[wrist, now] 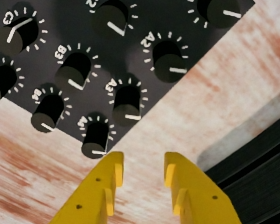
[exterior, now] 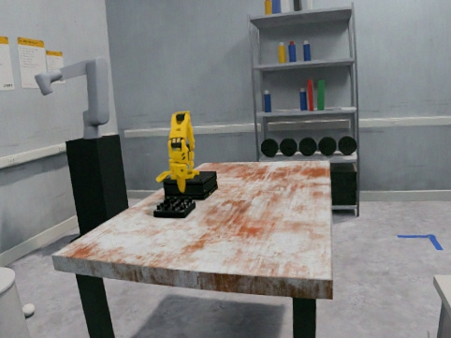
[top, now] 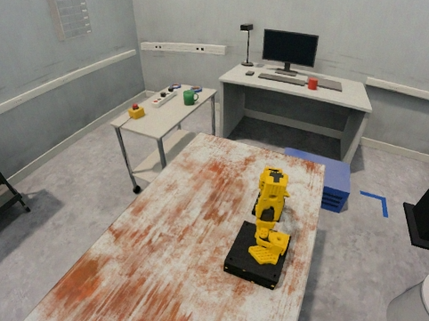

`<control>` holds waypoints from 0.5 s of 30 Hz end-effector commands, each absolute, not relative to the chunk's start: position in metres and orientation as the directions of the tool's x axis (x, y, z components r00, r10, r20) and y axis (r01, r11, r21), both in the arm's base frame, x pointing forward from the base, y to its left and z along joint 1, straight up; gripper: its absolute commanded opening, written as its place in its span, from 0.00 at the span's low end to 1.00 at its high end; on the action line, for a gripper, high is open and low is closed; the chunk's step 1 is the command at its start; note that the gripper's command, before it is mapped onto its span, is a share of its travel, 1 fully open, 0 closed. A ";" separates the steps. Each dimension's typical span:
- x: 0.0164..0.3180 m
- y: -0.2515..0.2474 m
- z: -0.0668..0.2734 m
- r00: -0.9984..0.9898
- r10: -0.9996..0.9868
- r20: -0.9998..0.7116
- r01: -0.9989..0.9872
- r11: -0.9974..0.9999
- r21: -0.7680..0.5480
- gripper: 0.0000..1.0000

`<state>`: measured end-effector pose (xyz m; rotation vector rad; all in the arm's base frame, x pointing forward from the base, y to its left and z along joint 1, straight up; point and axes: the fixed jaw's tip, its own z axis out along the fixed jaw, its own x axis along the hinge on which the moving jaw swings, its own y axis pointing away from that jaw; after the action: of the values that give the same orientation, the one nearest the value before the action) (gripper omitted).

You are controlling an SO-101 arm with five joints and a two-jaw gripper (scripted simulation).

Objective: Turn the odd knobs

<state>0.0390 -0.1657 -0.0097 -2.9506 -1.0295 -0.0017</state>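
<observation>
The black knob box point(top: 253, 210) point(exterior: 170, 214) is mostly hidden behind the arm in the top view. In the wrist view, knobs A1 point(wrist: 218, 12), A2 point(wrist: 167, 66), A3 point(wrist: 124, 114) and A4 point(wrist: 91, 149) all point right at much the same angle. Knobs B2 point(wrist: 107, 19), B3 point(wrist: 69, 77) and B4 point(wrist: 41, 120) point lower right, nearly alike. Knob C3 point(wrist: 11, 42) points up and slightly right. B1, most of row C and further rows are out of view. My gripper point(wrist: 144, 170) point(exterior: 181, 190) is slightly open and empty, just beyond A4 and the box corner.
The black platform point(top: 242, 249) point(exterior: 206, 183) point(wrist: 255, 172) under the arm stands close to the knob box. Both rest on the rust-stained table point(top: 178, 244) point(exterior: 234, 253). The table's long edge runs close to the platform.
</observation>
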 end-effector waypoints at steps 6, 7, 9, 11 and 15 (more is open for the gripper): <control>0.040 -0.170 -0.005 0.787 0.616 -0.001 0.616 -0.787 0.002 0.08; 0.040 -0.170 -0.005 0.787 0.616 -0.001 0.616 -0.787 0.002 0.08; 0.040 -0.170 -0.005 0.787 0.616 -0.001 0.616 -0.787 0.002 0.08; 0.040 -0.171 -0.004 0.787 0.616 -0.001 0.616 -0.787 0.002 0.08; 0.040 -0.172 -0.004 0.787 0.616 -0.001 0.616 -0.787 0.002 0.08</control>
<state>0.0397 -0.1689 -0.0066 -2.9566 -1.0316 -0.0005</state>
